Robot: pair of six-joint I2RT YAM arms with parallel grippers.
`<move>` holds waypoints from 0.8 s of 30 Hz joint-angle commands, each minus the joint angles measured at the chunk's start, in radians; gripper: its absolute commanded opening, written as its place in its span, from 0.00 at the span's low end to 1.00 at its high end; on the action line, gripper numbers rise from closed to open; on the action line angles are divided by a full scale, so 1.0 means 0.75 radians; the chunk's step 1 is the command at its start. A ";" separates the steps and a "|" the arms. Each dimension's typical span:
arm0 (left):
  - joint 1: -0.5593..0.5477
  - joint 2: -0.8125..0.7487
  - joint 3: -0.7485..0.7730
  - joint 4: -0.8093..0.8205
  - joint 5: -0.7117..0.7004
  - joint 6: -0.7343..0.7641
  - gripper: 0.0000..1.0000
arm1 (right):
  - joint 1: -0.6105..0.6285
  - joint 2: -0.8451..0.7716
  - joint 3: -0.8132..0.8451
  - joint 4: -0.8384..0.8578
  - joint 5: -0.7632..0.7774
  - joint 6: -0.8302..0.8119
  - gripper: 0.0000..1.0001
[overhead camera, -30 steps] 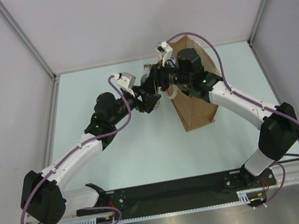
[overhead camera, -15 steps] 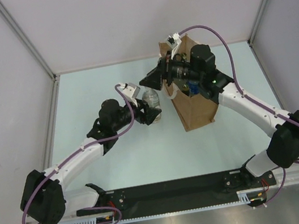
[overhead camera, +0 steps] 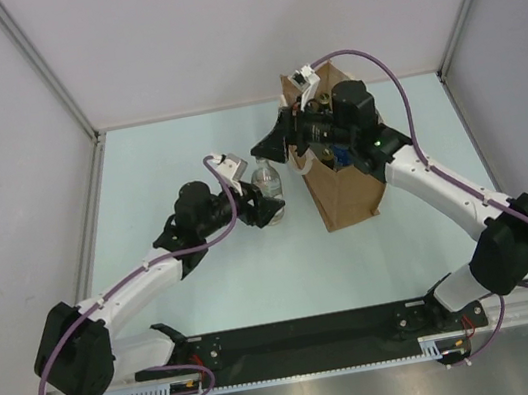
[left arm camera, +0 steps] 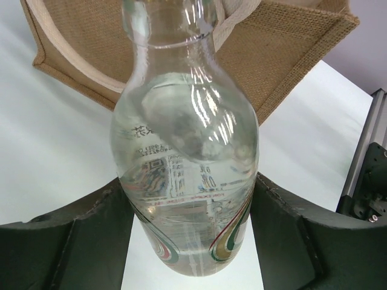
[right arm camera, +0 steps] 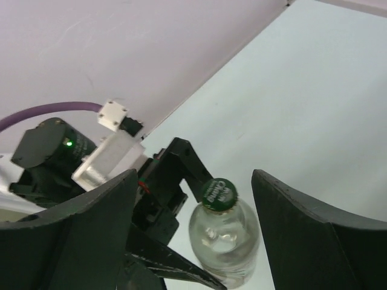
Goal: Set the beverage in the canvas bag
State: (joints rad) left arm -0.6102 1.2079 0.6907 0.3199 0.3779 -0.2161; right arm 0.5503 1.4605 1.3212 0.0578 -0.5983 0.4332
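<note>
The beverage is a clear glass bottle (overhead camera: pixel 266 179) with a green cap (right arm camera: pixel 219 193), standing upright just left of the canvas bag (overhead camera: pixel 350 193). My left gripper (overhead camera: pixel 268 207) is shut on the bottle's lower body; in the left wrist view both fingers (left arm camera: pixel 290 229) press against the bottle (left arm camera: pixel 187 151). My right gripper (overhead camera: pixel 269 146) hovers open above and behind the bottle, beside the bag's mouth. In the right wrist view the bottle (right arm camera: pixel 224 232) shows below, between the spread fingers (right arm camera: pixel 91 217). The tan bag with white handles (left arm camera: pixel 239 15) stands just right of the bottle.
Something blue (overhead camera: pixel 341 156) shows inside the bag's open top, partly hidden by the right arm. The pale table (overhead camera: pixel 210 298) is walled by white panels (overhead camera: pixel 216 33) at the back and sides. A black rail (overhead camera: pixel 298 339) with both arm bases runs along the near edge.
The right arm has shifted only slightly and is still over the bag's mouth. The left gripper has brought the bottle from leaning to upright and shifted slightly toward the near side.
</note>
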 commanded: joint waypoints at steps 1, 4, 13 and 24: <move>0.010 -0.103 0.036 0.279 0.065 -0.025 0.00 | -0.004 0.024 0.046 -0.069 0.043 -0.062 0.79; 0.008 -0.101 0.044 0.279 0.073 -0.025 0.00 | -0.002 0.041 0.052 -0.116 0.017 -0.064 0.72; 0.008 -0.093 0.067 0.259 0.083 -0.008 0.00 | 0.037 0.096 0.118 -0.208 0.002 -0.113 0.62; 0.010 -0.081 0.075 0.259 0.077 -0.006 0.00 | 0.058 0.102 0.173 -0.245 -0.018 -0.199 0.08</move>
State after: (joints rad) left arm -0.6083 1.1969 0.6872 0.3290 0.4049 -0.2207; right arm 0.5850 1.5360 1.3808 -0.1219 -0.5896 0.3126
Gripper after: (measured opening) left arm 0.724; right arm 0.284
